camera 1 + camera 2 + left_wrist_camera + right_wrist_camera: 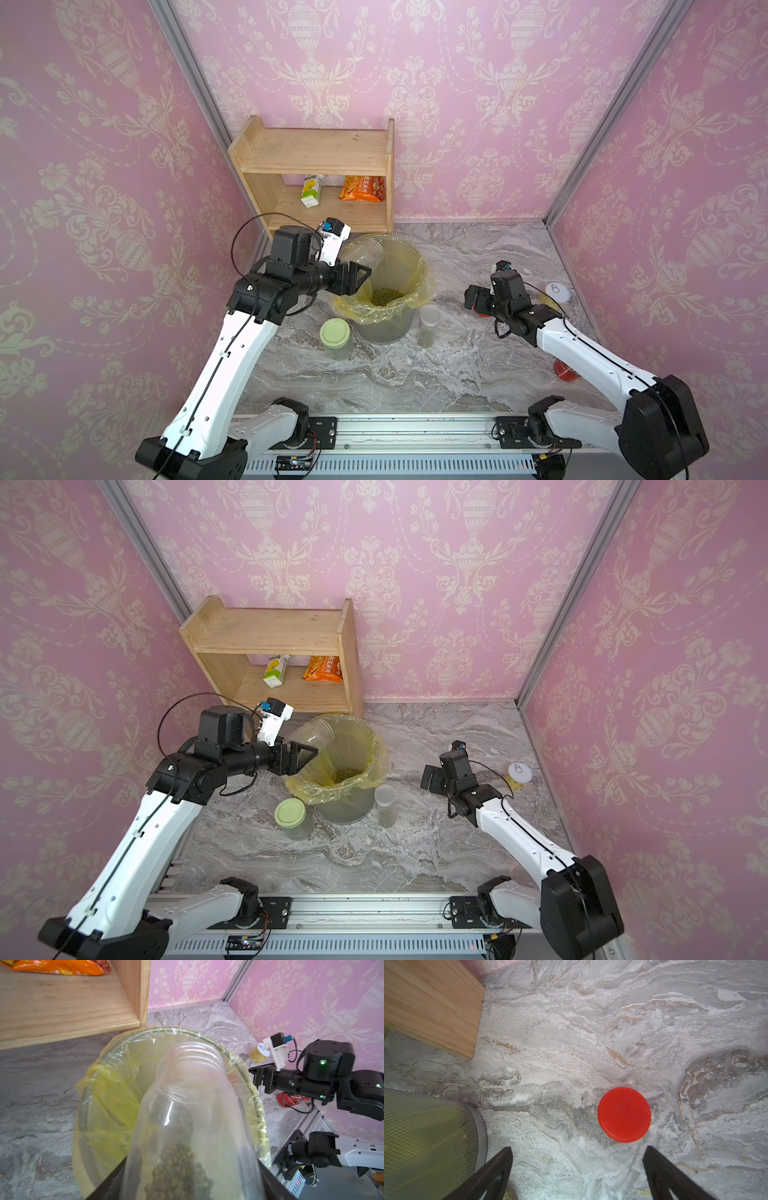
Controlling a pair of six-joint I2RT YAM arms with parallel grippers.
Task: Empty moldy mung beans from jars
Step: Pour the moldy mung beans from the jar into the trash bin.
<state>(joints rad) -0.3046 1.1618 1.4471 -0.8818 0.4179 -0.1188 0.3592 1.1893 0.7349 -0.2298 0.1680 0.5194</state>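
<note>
marble top: left claw grips jar tilted over bin; right claw spread.

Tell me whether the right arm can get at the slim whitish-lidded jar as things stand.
Probably yes. The right gripper is open and empty near the red lid, and only bare table lies between it and the slim jar. The bin crowds its other side.

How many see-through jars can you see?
3. One open jar tilts over the bin, between the jaws of the left gripper; the green-lidded jar and the slim jar stand beside the bin. More could be hidden.
</note>
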